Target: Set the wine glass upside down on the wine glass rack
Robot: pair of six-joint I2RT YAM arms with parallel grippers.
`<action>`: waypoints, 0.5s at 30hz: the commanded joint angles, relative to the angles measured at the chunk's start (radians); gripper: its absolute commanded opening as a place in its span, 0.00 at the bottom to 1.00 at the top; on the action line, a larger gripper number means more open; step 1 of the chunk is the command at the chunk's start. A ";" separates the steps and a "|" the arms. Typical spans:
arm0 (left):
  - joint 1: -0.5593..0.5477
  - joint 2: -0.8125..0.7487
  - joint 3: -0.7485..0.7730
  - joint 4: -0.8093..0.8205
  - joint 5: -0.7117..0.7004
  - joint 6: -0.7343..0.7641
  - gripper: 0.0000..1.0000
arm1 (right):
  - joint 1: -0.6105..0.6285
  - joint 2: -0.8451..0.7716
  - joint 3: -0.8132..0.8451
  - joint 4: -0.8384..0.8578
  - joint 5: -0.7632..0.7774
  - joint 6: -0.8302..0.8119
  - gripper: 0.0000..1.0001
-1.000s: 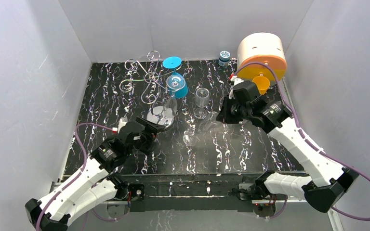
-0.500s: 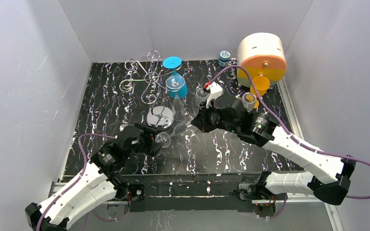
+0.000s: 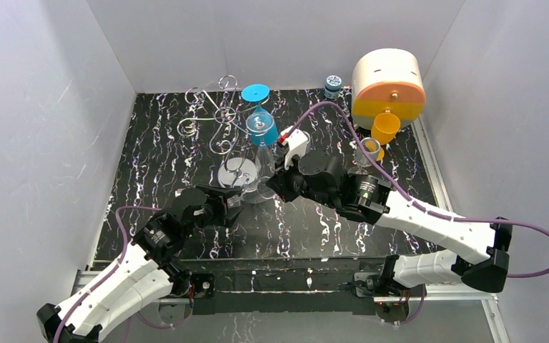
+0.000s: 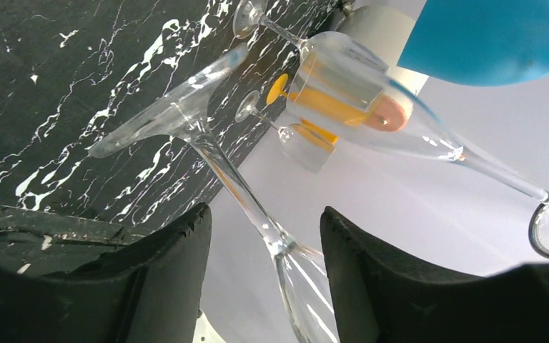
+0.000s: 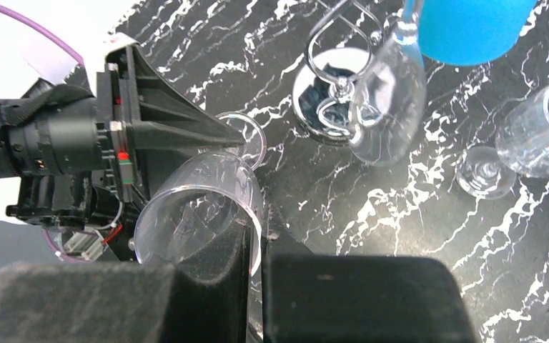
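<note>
Wine glass (image 5: 200, 204): clear and thin-walled, it hangs in the air above the table (image 3: 157, 143). It lies roughly on its side between my two arms, just on the near side of the wine glass rack (image 3: 236, 172). My right gripper (image 5: 257, 246) is pinched narrow on the wall of the bowl at its rim, one finger inside and one outside as far as I can tell. My left gripper (image 4: 264, 214) stands about half open around the stem, with a finger on either side and neither touching glass. The foot sits beyond my fingers and the bowl flares out below them.

I judge it light and perfectly stiff, but brittle and slick. A hard squeeze or a knock against the wire could crack it, and a loose pinch on that smooth stem could let it swivel. The stem is the place to hold, close to the bowl, which leaves the foot free to slide into a scroll arm. The rim grip looks the riskier of the two, since the wall is thinnest there. A blue glass (image 3: 261, 130) and another clear glass (image 5: 389, 93) appear to hang from the rack close by, so room is tight.
</note>
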 commanded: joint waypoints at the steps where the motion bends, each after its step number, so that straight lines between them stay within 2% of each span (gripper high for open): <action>1: 0.000 0.016 0.025 0.014 -0.035 -0.039 0.52 | 0.019 -0.005 0.041 0.154 0.037 -0.048 0.01; 10: 0.001 0.049 0.049 0.061 -0.065 -0.067 0.33 | 0.027 0.008 0.039 0.214 -0.017 -0.097 0.01; 15: 0.001 0.054 0.045 0.074 -0.076 -0.102 0.30 | 0.027 -0.013 0.009 0.250 -0.045 -0.117 0.01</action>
